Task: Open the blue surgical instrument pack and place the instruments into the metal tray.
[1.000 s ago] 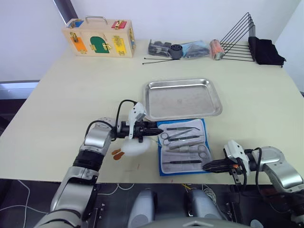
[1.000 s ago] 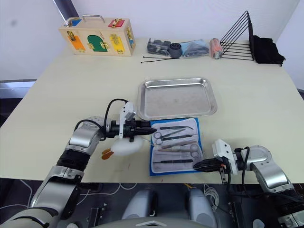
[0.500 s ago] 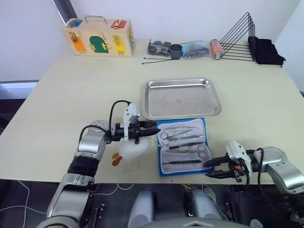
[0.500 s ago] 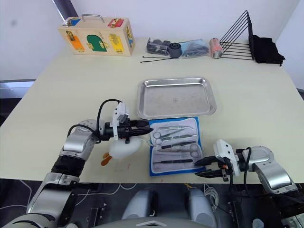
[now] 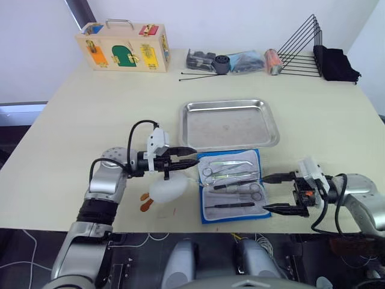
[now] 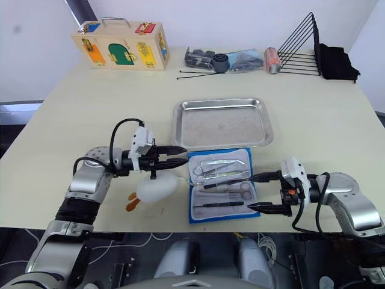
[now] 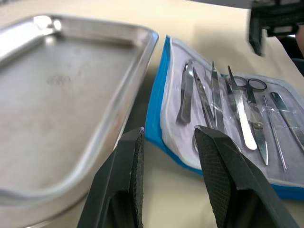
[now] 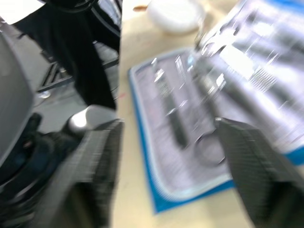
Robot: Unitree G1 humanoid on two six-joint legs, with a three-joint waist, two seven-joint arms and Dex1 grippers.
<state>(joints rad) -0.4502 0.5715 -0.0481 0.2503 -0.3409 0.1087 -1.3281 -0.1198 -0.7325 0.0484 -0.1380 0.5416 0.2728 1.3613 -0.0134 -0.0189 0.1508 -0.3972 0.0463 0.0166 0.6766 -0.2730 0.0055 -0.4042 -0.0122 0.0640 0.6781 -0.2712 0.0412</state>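
on the pale desk [image 5: 90, 102], at the far left corner, stands one wooden latch box [image 5: 123, 47] with coloured panels and a metal handle. nearer, the left hand [image 5: 186, 156] hangs just above the desk with its two black fingers a narrow gap apart, holding nothing, tips pointing at the left edge of the pack. under that arm lies one white duck toy [image 5: 165, 191] with orange feet.

the blue surgical instrument pack [image 5: 232, 185] lies open and flat near the front edge of the desk, grey lining up. the instruments [image 5: 231, 179] sit in its pockets: two pairs of ring-handled scissors or forceps, with tweezers and slim dark tools among them, roughly six pieces in all, though the exact count is hard to tell. one metal tray [image 5: 230, 124] lies just behind the pack, its near rim touching or almost touching the pack's far edge.

the right hand [image 5: 278, 193] hovers just beside the pack's right edge, its two fingers spread wide and gripping nothing.

along the far edge lie two thin black rods [image 5: 198, 75], a bag of dark parts [image 5: 225, 62], one black wire rack [image 5: 304, 49] and a folded black cloth [image 5: 338, 65].
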